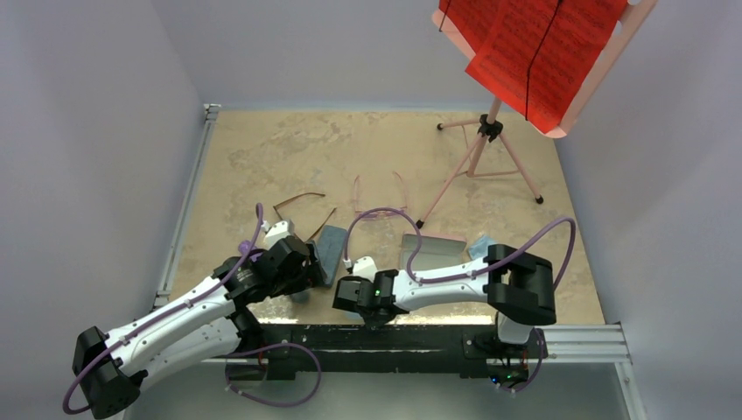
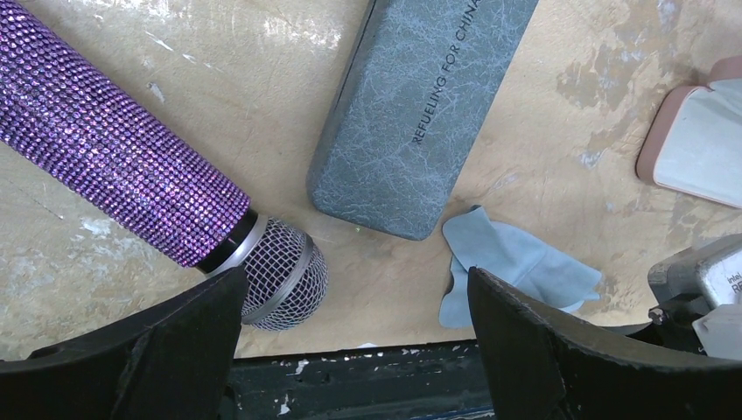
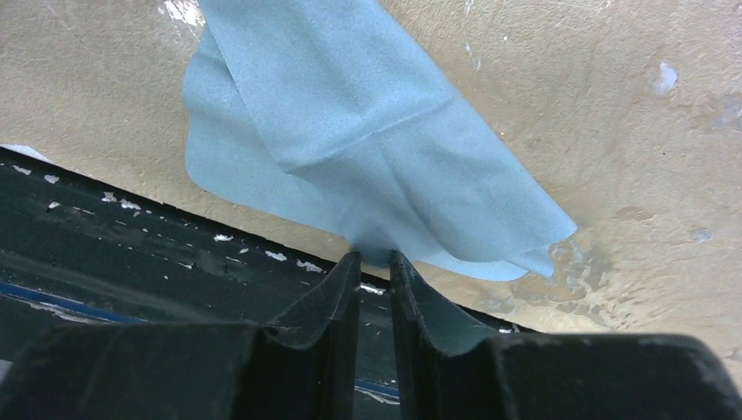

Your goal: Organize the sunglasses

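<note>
The right gripper (image 3: 374, 258) had its fingers pressed almost together on one edge of a light blue cloth (image 3: 350, 131). The pinched corner lay right at the near edge of the table (image 1: 350, 140), beside the black rail. The rest of the cloth spread out flat and creased on the tabletop beyond the fingertips.

The left gripper (image 2: 356, 297) hung with its fingers spread wide and nothing between them. Below it sat the head of a purple sparkly microphone (image 2: 114, 149), close to the left finger. A blue-grey case (image 2: 420, 114) lay shut just beyond, angled away from the near edge, with the cloth just beside its near end. At the right edge of the left wrist view was part of an open pink case (image 2: 652, 140).

Neither pair of sunglasses was held. The brown pair (image 1: 299, 197) lay on the table beyond the left gripper, its temple arms unfolded, near the far end of the blue-grey case. The pink pair (image 1: 357, 194) lay to its right, apart from it, also with its arms open, towards the middle of the table. Both pairs rested outside the cases.

A pink music stand (image 1: 490, 131) stood at the far right of the table and carried a red sheet (image 1: 534, 44).
</note>
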